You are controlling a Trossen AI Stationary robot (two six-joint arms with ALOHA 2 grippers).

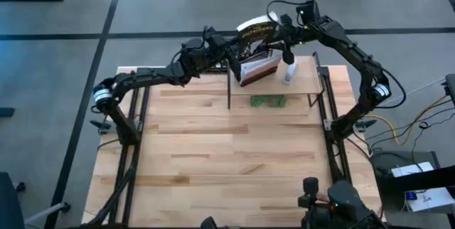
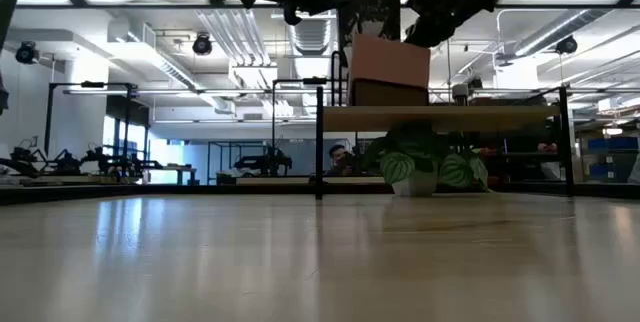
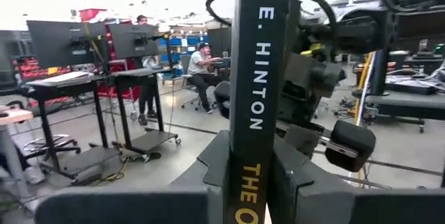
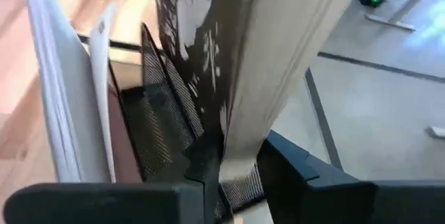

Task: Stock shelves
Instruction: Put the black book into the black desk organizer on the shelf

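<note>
The near tabletop [image 1: 227,151] carries nothing; toward twelve o'clock stands the small riser shelf [image 1: 302,87], with a potted plant [image 2: 425,167] under it and a black wire rack [image 4: 163,137] with a brown book [image 2: 388,70] on its board, a white bottle [image 1: 288,69] at the rack's three o'clock; above the rack both arms meet on one paperback, The Outsiders [image 3: 252,92]; the left gripper [image 3: 247,182] is clamped on its spine from nine o'clock; the right gripper [image 4: 233,165] pinches its pages from three o'clock; I judge the step to be slotting the paperback into the rack; next it should be kept upright, lined up with a free slot, lowered, and one gripper probably let go first
</note>
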